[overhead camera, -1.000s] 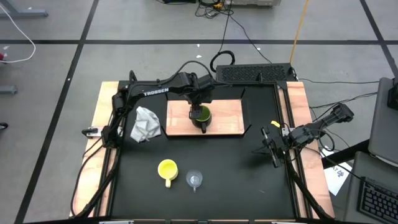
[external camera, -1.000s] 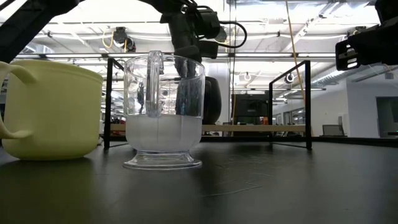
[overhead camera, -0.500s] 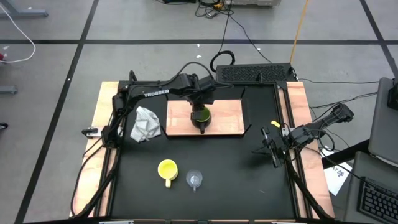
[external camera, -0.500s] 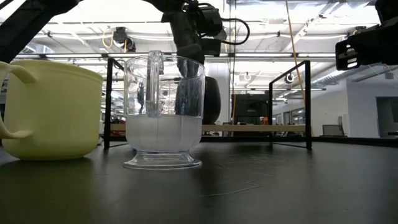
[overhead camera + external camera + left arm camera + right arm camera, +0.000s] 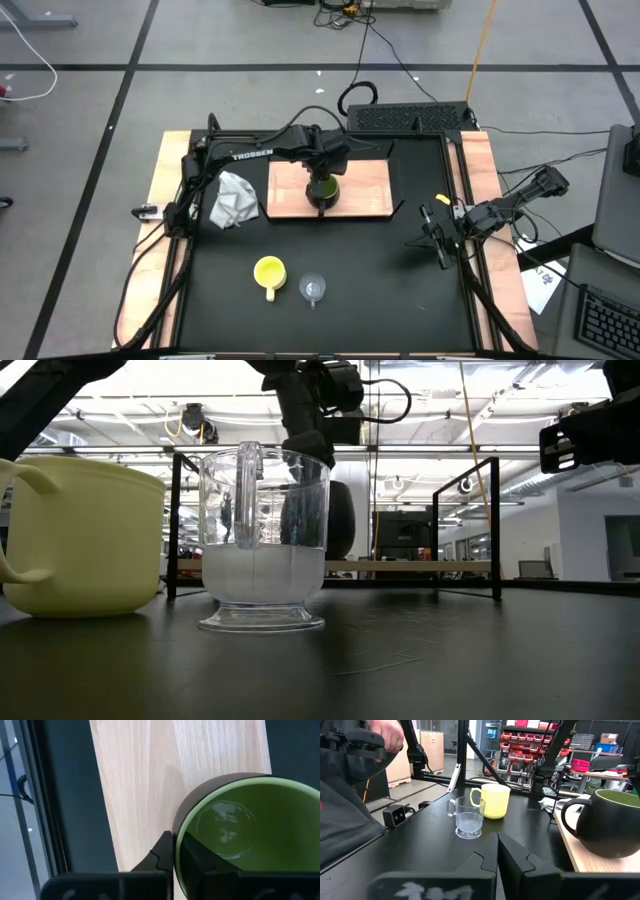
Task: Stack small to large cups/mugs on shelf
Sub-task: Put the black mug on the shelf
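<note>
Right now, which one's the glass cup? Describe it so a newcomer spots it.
On the black table, look toward the near edge, away from the wood shelf. The glass cup stands just right of the yellow mug; it alone is clear and see-through.

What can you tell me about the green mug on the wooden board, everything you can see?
The green mug stands upright on the light-wood shelf, near its middle. It is dark outside, glossy olive-green inside, apparently glazed ceramic, and looks empty, with a dark loop handle. The left gripper is shut on its rim, one finger inside and one outside.
</note>
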Controlling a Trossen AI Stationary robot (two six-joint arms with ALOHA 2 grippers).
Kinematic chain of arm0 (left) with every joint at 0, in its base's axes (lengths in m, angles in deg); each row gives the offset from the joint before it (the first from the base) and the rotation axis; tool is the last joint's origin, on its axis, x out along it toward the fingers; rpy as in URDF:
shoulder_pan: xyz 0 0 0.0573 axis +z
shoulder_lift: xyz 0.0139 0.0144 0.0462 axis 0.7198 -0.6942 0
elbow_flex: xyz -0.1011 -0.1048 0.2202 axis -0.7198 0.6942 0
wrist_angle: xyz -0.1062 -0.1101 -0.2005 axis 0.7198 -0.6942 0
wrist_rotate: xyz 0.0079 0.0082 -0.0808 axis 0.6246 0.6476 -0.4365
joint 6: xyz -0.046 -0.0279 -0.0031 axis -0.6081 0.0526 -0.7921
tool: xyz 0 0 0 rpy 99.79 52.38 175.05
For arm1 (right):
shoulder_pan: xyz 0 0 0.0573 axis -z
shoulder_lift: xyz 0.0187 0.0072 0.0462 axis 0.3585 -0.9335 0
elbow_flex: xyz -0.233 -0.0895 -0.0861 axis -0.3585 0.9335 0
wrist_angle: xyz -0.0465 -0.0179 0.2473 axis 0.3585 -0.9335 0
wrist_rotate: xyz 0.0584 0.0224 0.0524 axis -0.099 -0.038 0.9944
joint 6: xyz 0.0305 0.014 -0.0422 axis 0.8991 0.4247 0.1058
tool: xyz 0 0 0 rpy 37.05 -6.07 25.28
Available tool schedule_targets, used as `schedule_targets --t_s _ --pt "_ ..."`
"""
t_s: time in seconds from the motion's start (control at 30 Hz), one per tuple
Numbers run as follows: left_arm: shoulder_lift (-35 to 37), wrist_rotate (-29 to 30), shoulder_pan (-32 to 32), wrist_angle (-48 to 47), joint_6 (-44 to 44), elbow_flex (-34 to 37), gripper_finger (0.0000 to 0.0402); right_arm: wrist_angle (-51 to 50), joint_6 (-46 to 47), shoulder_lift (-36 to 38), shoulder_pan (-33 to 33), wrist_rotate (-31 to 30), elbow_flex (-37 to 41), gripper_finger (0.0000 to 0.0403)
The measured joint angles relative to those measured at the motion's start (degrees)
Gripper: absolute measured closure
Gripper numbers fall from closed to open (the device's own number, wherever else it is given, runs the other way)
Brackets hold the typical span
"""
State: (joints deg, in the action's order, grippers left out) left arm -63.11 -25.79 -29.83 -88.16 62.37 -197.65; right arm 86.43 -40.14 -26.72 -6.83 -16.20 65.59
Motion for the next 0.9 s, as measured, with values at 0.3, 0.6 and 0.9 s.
schedule_targets --t_s 0.3,0.6,0.9 --pt "0.20 0.38 0.27 -0.16 -0.62 0.00 0.0391 0.00 0.02 0.02 0.00 -0.02 0.00 0.0403" --pt "3.68 -1.16 1.26 -1.25 -0.87 0.09 0.0391 -0.02 0.04 -0.10 -0.02 0.00 0.02 0.0403" --pt "6.34 -4.05 1.46 -4.04 -1.73 0.02 0.0391 -0.41 0.46 -0.50 -0.01 0.00 0.01 0.0403"
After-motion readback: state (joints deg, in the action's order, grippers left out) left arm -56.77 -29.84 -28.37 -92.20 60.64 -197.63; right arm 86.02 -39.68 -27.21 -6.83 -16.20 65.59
